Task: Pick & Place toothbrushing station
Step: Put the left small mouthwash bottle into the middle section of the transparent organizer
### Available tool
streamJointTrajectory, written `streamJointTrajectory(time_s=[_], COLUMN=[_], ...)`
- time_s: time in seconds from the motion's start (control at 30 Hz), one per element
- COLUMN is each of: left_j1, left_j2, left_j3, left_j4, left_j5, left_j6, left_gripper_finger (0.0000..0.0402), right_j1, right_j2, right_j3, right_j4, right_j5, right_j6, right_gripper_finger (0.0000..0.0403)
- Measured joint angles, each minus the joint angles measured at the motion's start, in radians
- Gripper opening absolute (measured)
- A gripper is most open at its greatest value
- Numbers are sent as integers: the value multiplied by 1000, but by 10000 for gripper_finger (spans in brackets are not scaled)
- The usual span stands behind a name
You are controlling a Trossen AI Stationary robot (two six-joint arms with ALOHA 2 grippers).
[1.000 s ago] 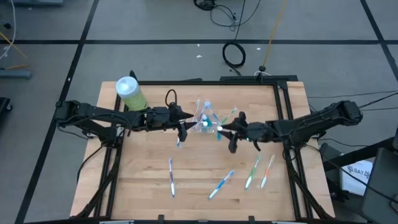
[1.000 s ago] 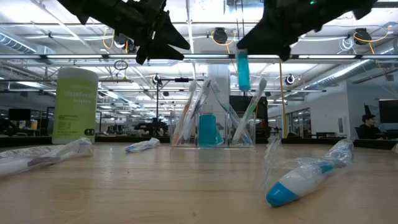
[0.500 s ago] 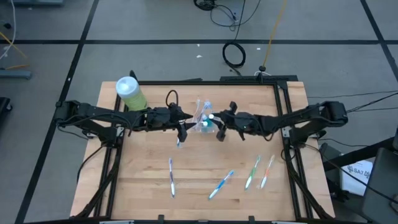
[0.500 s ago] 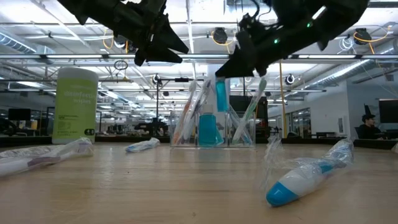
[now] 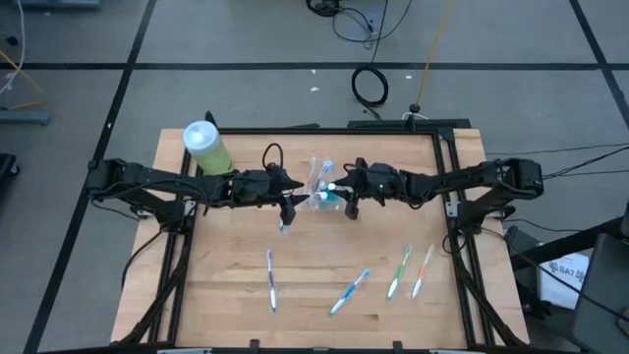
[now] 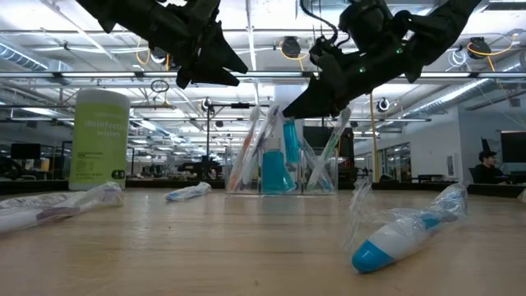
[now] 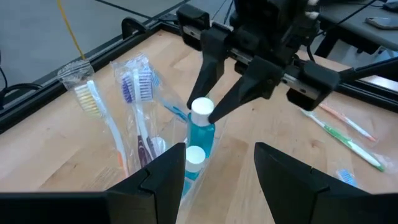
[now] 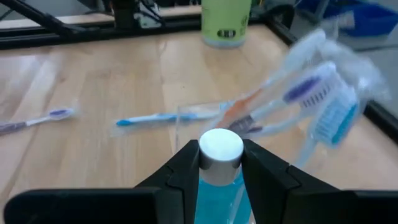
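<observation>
Looking down from the high view, the right tool [image 5: 346, 193] sits right over the clear cup [image 5: 325, 197] near the middle of the table [image 5: 236, 295], clenched on a teal tube [image 5: 347, 202]. A second ago that tool was off to the cup's right; it has slid in over the cup. The left tool [image 5: 292, 197] hovers just on the cup's other side, its fingers parted and holding nothing, unmoved since then. Four loose toothbrushes [image 5: 271, 280] lie on the near part of the table, well apart from the cup, and the green canister [image 5: 206, 147] stands at the far left corner.

Down at the low view, the tube [image 6: 290, 141] has dropped from above the cup's rim to among the brushes standing in the cup [image 6: 279, 164], beside a second teal tube [image 6: 275, 171] already standing there. The right tool [image 6: 316, 99] grips it from above; the left tool [image 6: 215, 66] hangs to the cup's left.

From the left wrist view, the right tool [image 7: 217, 106] pinches the white cap of the tube [image 7: 201, 127], with the other capped tube [image 7: 193, 163] just beside it and wrapped brushes [image 7: 134, 99] leaning in the cup.

On the right wrist view, both dark fingers [image 8: 186, 165] squeeze the white cap [image 8: 220, 148], the cup's brushes [image 8: 305, 99] beyond.
</observation>
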Motion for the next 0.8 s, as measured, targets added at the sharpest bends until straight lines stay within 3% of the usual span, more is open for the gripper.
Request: streamJointTrajectory(time_s=[0.8], left_j1=[0], left_j2=[0], left_j3=[0], left_j4=[-1], left_j5=[0], left_j6=[0], left_gripper_finger=[196], right_j1=[-30], right_j2=[0], right_j3=[0], right_j4=[-186], right_j5=[4], right_j6=[-18], right_gripper_finger=[96])
